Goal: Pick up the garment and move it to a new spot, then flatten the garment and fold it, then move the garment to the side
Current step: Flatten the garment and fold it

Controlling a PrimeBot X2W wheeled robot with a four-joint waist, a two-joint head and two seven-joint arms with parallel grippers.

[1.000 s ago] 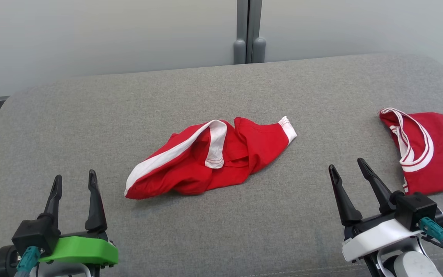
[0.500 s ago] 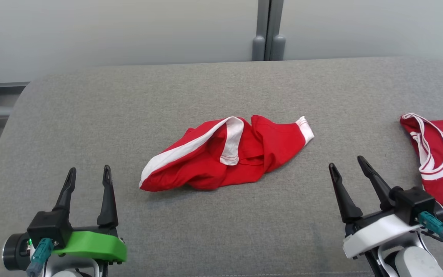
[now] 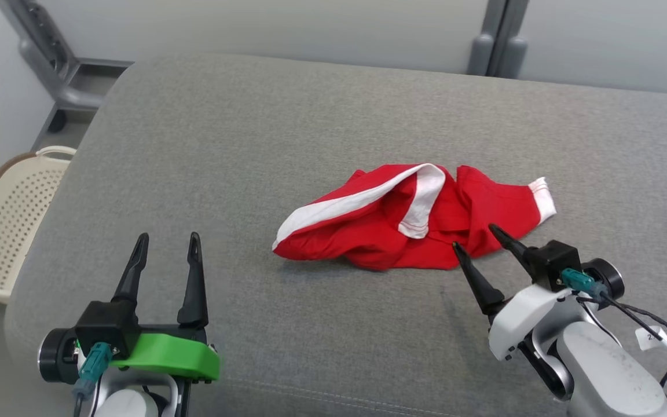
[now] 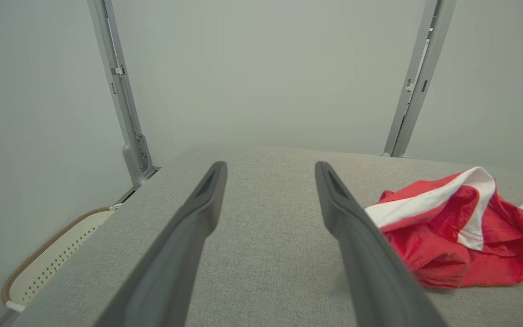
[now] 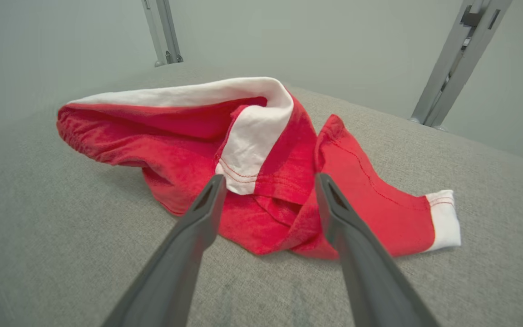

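A crumpled red garment (image 3: pixel 403 223) with white bands lies in a heap on the grey padded table (image 3: pixel 264 139). My right gripper (image 3: pixel 475 238) stands open at the heap's near right edge, its fingertips just in front of the red cloth and pointing into it; the right wrist view shows the garment (image 5: pixel 266 168) close ahead between the fingers. Nothing is held. My left gripper (image 3: pixel 167 238) is open over bare grey cloth, well to the left of the heap. In the left wrist view the garment (image 4: pixel 461 231) lies off to the right.
A cream perforated basket (image 3: pixel 6 223) stands on the floor beside the table's left edge, also seen as a basket (image 4: pixel 48 263) in the left wrist view. Grey upright posts (image 3: pixel 498 37) rise behind the table's far edge. A pale wall backs the scene.
The head camera has swung to the left, so the second red garment at the right has left the picture. My right gripper has moved in to the heap's near right edge. The left gripper stays open.
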